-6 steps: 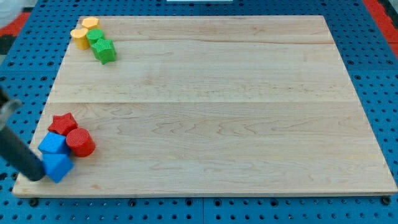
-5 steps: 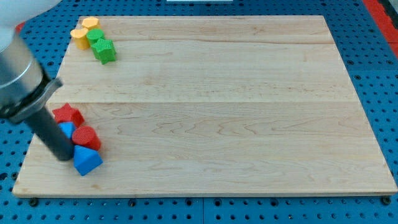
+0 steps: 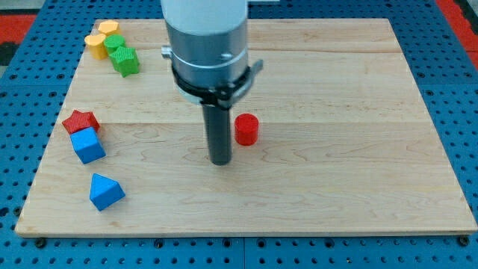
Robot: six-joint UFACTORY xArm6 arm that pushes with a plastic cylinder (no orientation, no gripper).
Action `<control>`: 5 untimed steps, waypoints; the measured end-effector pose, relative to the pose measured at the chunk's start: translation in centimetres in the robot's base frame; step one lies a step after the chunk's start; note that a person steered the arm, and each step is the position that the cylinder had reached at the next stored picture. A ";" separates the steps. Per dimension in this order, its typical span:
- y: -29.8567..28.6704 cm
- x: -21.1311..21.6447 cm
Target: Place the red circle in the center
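Note:
The red circle (image 3: 246, 129) stands upright near the middle of the wooden board (image 3: 336, 187). My tip (image 3: 219, 160) rests on the board just to the left of it and slightly lower in the view, a small gap apart. The dark rod rises to the large grey and white arm body at the view's top centre.
A red star (image 3: 80, 121), a blue cube (image 3: 88, 145) and a blue wedge-shaped block (image 3: 105, 192) lie at the view's lower left. Two yellow blocks (image 3: 101, 37) and two green blocks (image 3: 121, 54) cluster at the top left corner.
The arm swept from the lower left to the middle. The red circle moved right to near the centre. The blue blocks and red star have spread apart.

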State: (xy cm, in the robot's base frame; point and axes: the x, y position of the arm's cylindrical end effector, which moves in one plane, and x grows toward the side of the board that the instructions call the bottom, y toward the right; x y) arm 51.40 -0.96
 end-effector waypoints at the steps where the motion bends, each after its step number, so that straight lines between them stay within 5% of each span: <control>1: 2.3 -4.5; 2: 2.3 -5.2; 4: -3.9 7.1; 5: -12.7 8.7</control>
